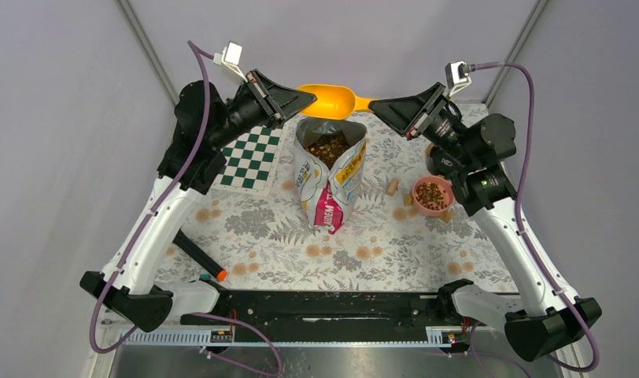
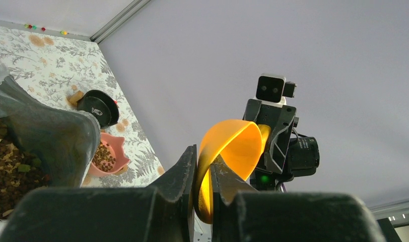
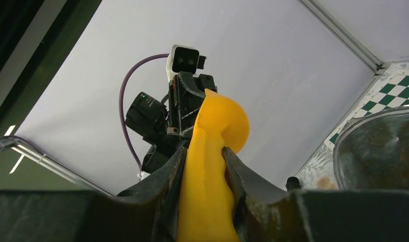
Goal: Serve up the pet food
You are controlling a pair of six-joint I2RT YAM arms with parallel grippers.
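Floral tablecloth [image 1: 261,228]: kibble [image 1: 330,146] in bag [image 1: 344,177] and pink bowl [image 1: 415,195]

Above the open bag, my left gripper [image 1: 308,98] pinches the rim of the yellow scoop [image 1: 332,100]; my right gripper [image 1: 377,105] is clamped on its handle. Bag lettering is too small to read.

Smooth, translucent yellow plastic scoop [image 1: 332,100]; glossy printed bag [image 1: 336,185] with silvery foil lining; matt floral table covering [image 1: 261,228]; dry, rough kibble [image 1: 330,147]
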